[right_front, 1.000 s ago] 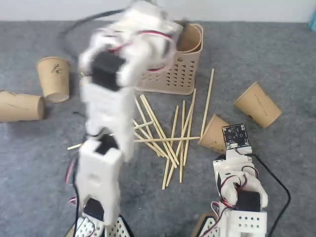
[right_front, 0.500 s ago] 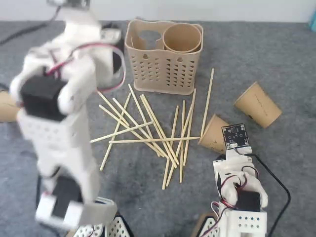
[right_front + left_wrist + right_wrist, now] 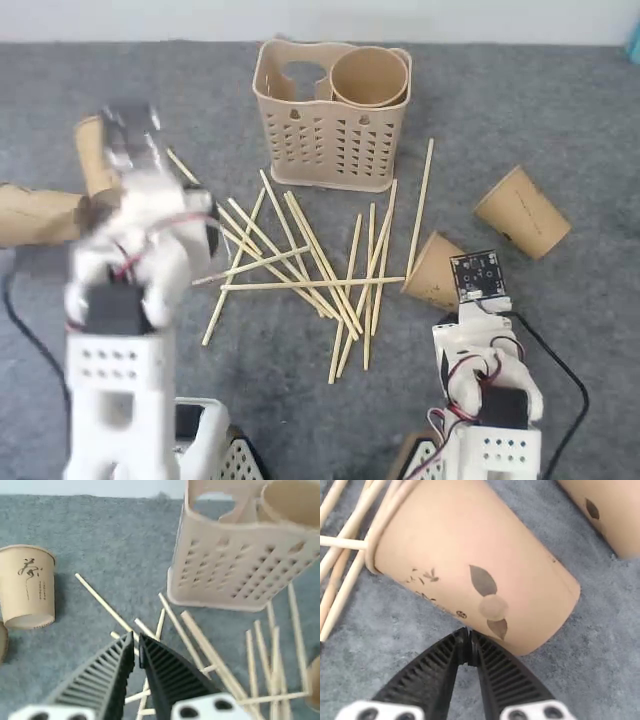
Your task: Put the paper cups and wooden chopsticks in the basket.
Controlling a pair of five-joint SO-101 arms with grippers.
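The right gripper (image 3: 469,647) has its ribbed black jaws pressed together on nothing, tips just beside a smooth tan paper cup (image 3: 470,565) that lies on its side and bears a brown leaf print. The left gripper (image 3: 136,642), likewise closed and empty, hangs over pale wooden chopsticks (image 3: 102,602) scattered on the fuzzy grey desk (image 3: 100,530). Beyond, a cup on its side bears dark brush-script too small to read, and the perforated beige basket (image 3: 235,565) holds one cup (image 3: 369,77).

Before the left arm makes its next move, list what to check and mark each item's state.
1. Left pincer free of load: ok, shut on nothing.
2. Left pincer open for a grasp: not ok.
3. Right pincer free: ok, shut, tips by the lying brown paper cup.
4. Beige perforated plastic basket upright: ok.
5. Room in basket: ok, one upright paper cup inside, space beside it.
6. Thin wooden chopsticks collected: not ok, scattered on the grey mat.
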